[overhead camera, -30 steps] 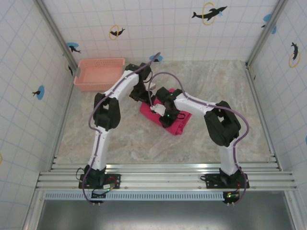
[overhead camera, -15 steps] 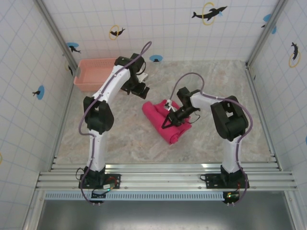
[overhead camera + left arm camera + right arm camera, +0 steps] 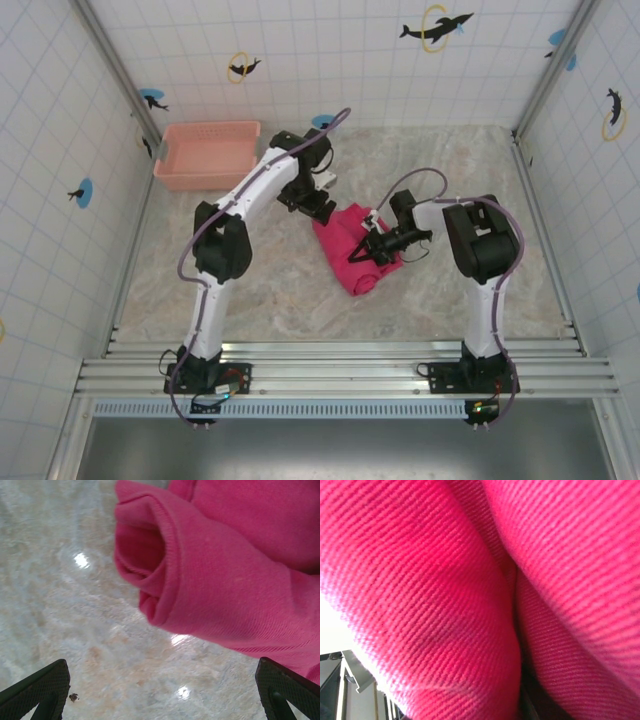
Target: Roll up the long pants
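Left claw [image 3: 318, 208] is hanging wide open at the far left end of the long pants [image 3: 345, 268], its jaws spread apart and gripping nothing. In its wrist view the two dark fingertips [image 3: 37, 687] are sitting at the bottom corners with bare, marble-patterned tabletop [image 3: 270, 290] lying between them. Just beyond them the rolled end of the cloth is facing the camera, its layers curling in around a small hollow and resting on the glossy surface.

The long pants are lying as a compact magenta bundle near the middle of the tabletop, a little right of centre. The bundle is running diagonally from far left to near right, between the two arms.

The right claw [image 3: 357, 253] is reaching in from the right and sitting low on the middle of that bundle, its dark tips pointing toward the left. In its wrist view ribbed magenta cloth is pressing close against the lens, with a deep crease running between two bulging folds. Whether this claw is pinching a fold or merely lying against the cloth cannot be told.

A pale pink lattice basket [image 3: 200, 178] is standing in the far left corner, against the tiled wall and well apart from the pants.
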Robot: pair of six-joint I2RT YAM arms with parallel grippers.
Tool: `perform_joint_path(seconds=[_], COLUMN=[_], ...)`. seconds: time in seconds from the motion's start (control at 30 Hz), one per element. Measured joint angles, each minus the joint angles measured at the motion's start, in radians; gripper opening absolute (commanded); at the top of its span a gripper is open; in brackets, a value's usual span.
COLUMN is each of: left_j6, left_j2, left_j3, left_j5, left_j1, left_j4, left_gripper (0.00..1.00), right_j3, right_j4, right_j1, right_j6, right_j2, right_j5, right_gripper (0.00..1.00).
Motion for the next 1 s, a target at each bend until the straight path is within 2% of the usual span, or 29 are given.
perform_joint_path(seconds=[0.13,0.23,0.27,0.33,0.43,0.47,0.53,0.63,0.73,0.8,0.87,1.0], left_j6=[-0.015,-0.022,-0.024,-0.025,-0.024,-0.024,-0.024,-0.025,-0.025,-0.025,-0.025,-0.024], left_j2=[0.03,0.056,0.069,0.108,0.176,0.19,0.2,0.201,0.204,0.205,0.206,0.208], left_j3=[-0.002,-0.002,0.001,0.016,0.058,0.065,0.07,0.074,0.074,0.074,0.079,0.081], left_j5=[0.036,0.047,0.049,0.057,0.074,0.082,0.091,0.093,0.092,0.093,0.092,0.092], left_j1=[-0.004,-0.004,-0.004,-0.004,-0.005,-0.005,-0.005,-0.007,-0.009,-0.009,-0.009,-0.009], left_j4=[0.019,0.027,0.027,0.024,0.014,0.013,0.01,0.012,0.012,0.012,0.01,0.008], left_gripper=[0.97,0.97,0.97,0.97,0.97,0.97,0.98,0.97,0.98,0.97,0.97,0.97], right_j3=[0.0,0.001,0.002,0.015,0.071,0.101,0.149,0.199,0.245,0.262,0.257,0.188], right_j4=[0.004,0.003,0.0,-0.034,-0.132,-0.175,-0.244,-0.323,-0.394,-0.411,-0.415,-0.402], right_j1=[-0.001,-0.001,-0.001,0.0,0.019,0.032,0.063,0.137,0.248,0.356,0.46,0.616], right_j6=[0.004,0.007,0.008,-0.005,-0.048,-0.069,-0.103,-0.145,-0.183,-0.201,-0.208,-0.188], right_j2=[0.004,0.004,0.004,0.004,-0.012,-0.024,-0.053,-0.141,-0.249,-0.315,-0.36,-0.397], right_j5=[-0.004,-0.005,-0.004,0.031,0.103,0.167,0.312,0.623,0.948,1.136,1.272,1.456], right_gripper=[0.24,0.3,0.35,0.55,0.63,0.63,0.71,0.77,0.79,0.8,0.82,0.83])
